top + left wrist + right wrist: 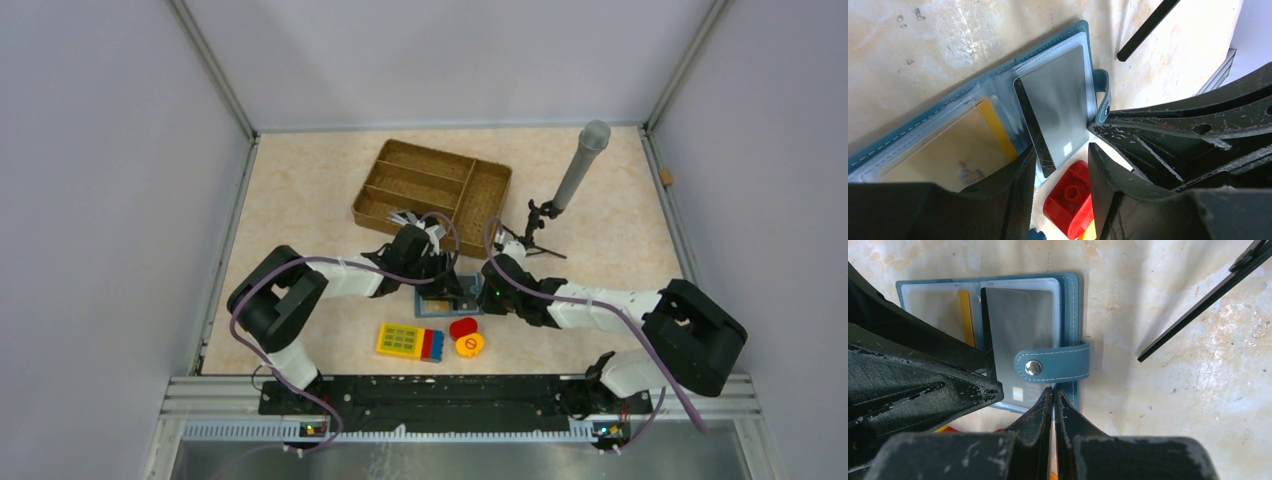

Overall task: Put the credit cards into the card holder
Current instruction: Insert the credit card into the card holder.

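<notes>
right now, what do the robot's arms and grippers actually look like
Both arms alike: the left arm and right arm have white links between chunky black joint housings, with a purplish-grey cable looping alongside each. The left gripper and right gripper have two black tapered plastic fingers, scuffed with pale scratches.

No legible text, keypad block (pixel 410 342) markings too small to read

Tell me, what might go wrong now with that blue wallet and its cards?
The shiny dark card looks only partly inside the teal folding wallet's clear pocket, so a push from the open left pincer may jam or bend it. The teal snap tab sticks up beside that card and could snag it. The shut right pincer sits at the wallet's edge and might shove it.
</notes>
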